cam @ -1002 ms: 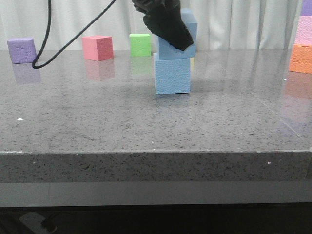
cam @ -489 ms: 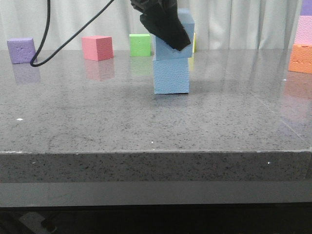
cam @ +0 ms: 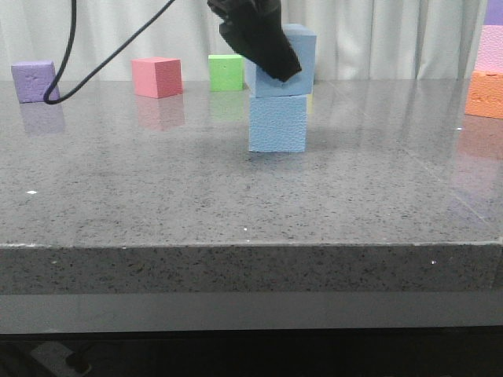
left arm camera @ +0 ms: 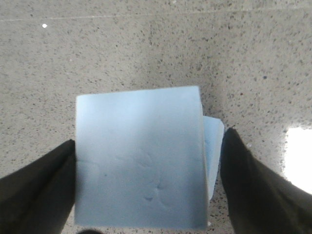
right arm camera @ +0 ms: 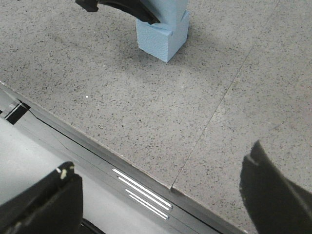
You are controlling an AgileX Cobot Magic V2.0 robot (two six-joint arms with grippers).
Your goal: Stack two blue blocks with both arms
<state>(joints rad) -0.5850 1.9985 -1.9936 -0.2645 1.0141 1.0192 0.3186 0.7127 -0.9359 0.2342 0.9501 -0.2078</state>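
My left claw (cam: 271,59) is clenched on the upper blue block (left arm camera: 139,158), one dark finger (left arm camera: 36,187) pressed to each side face. From my left wrist I look straight down on its top face, which hides most of what lies below; a pale corner of the lower blue block (left arm camera: 214,146) pokes out past one edge. From the front, the upper block sits on the lower blue block (cam: 277,122), touching it but turned a little and shifted towards the back, so their faces do not line up. The lower one rests flat on the grey speckled worktop (cam: 236,204), near the middle.

My right claw (right arm camera: 161,195) hangs released, fingers spread wide with nothing between them, over the worktop's near edge and well apart from the stack (right arm camera: 163,29).

Farther back along the worktop stand a purple cube (cam: 35,81), a pink cube (cam: 157,77) and a green cube (cam: 226,72), and an orange cube (cam: 484,94) at the right edge. A black cable (cam: 67,63) loops down near the purple one.
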